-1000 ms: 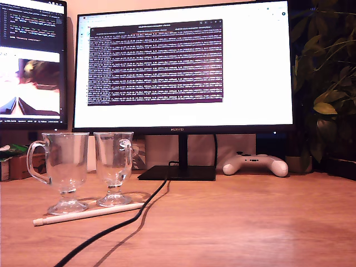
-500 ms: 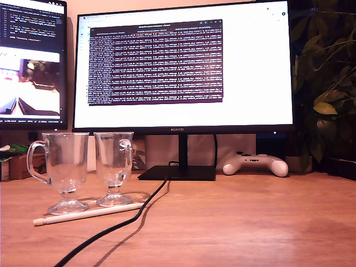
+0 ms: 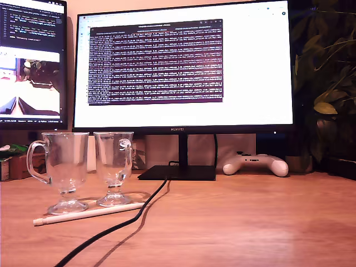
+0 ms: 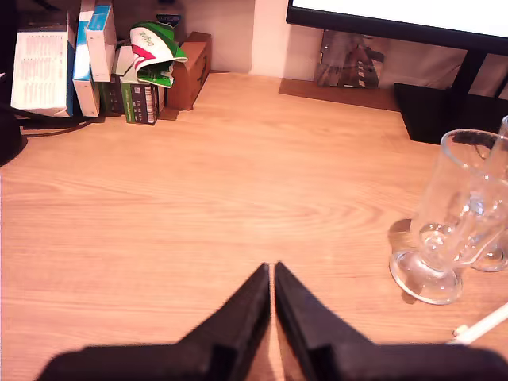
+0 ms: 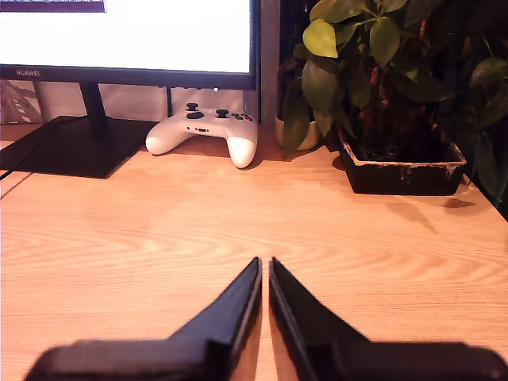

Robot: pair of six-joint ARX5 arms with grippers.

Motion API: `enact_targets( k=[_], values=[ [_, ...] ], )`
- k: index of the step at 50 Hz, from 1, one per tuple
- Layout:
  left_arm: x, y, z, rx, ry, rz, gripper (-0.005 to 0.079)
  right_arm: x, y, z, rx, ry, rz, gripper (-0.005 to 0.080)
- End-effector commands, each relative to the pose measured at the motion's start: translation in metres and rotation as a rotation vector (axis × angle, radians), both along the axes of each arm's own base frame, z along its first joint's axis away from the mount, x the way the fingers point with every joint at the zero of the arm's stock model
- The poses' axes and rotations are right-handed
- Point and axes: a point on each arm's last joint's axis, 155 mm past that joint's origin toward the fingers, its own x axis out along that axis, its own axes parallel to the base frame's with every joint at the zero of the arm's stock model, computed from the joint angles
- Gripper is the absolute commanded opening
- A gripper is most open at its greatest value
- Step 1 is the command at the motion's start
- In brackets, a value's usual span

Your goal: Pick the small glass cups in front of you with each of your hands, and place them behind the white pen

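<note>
Two glass mugs stand upright side by side on a wooden desk [image 3: 250, 222] toward the exterior view's left: the first glass cup [image 3: 64, 167] with its handle turned to that view's left, the second glass cup [image 3: 114, 164] just beside it on the right. The white pen [image 3: 89, 213] lies flat along the near side of their feet, so both cups sit behind it. A black cable [image 3: 119, 225] runs past the pen's end on the exterior view's right. My first gripper [image 4: 272, 270] hangs low over bare wood, its black jaws pressed almost together with nothing between them; a cup stands apart from it. My second gripper [image 5: 264, 266] is likewise closed and empty, facing a white game controller [image 5: 202, 131] and a potted plant [image 5: 381, 71]. Neither arm shows in the exterior view.
</note>
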Motion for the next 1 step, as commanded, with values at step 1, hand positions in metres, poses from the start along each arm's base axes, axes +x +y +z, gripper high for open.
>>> enact_targets(
  k=[1],
  values=[
    [-0.0019,-0.0010,-0.0138,-0.003,0.036,-0.004,-0.0011,0.0003,0.0007,0.0002,0.003,-0.007,0.001,-0.0010]
  ],
)
